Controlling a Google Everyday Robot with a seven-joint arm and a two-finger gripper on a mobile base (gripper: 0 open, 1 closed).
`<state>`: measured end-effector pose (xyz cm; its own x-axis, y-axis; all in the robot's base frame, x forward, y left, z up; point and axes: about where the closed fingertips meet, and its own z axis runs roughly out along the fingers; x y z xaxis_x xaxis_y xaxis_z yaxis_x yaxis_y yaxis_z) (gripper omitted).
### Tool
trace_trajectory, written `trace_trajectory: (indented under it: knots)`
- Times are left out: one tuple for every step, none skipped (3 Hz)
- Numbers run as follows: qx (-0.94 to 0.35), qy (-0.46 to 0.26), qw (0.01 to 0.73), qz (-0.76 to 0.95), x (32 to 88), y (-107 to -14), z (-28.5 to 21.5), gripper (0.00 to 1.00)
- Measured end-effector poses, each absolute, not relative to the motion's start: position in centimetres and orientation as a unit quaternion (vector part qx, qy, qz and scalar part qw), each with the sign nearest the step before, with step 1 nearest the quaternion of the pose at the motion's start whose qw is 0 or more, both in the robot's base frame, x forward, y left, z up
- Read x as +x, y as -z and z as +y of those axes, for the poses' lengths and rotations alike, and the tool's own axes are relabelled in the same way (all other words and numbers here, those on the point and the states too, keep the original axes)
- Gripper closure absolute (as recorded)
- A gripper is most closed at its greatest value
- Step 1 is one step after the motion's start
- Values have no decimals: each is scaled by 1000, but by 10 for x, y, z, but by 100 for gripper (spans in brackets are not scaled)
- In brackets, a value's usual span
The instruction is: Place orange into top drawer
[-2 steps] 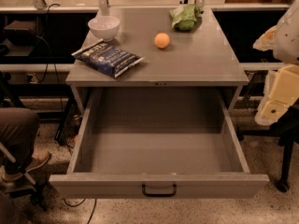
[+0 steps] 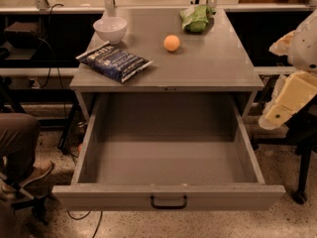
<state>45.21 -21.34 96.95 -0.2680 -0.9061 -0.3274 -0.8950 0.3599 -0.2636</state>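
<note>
The orange [image 2: 172,42] is a small round fruit lying on the grey cabinet top [image 2: 213,68], towards the back and a little right of centre. The top drawer [image 2: 168,196] is pulled wide open below it, with a black handle at the centre of its front panel, and its inside shows nothing in it. My gripper [image 2: 286,103] is a cream-coloured piece at the right edge of the camera view, off the cabinet's right side, about level with the drawer's back. It is well apart from the orange and holds nothing I can see.
A white bowl [image 2: 110,29] stands at the back left of the top. A blue snack bag [image 2: 114,62] lies at the front left, and a green wrinkly bag [image 2: 197,18] at the back right. A seated person's leg and shoe [image 2: 22,148] are at the left.
</note>
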Motion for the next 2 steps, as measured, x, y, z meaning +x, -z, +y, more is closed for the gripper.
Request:
trace_trajectory:
  knots:
    - [-475,-61,321,817,525,-952,-204,0]
    - [-424,-95,402,806,606,-959,-178,0]
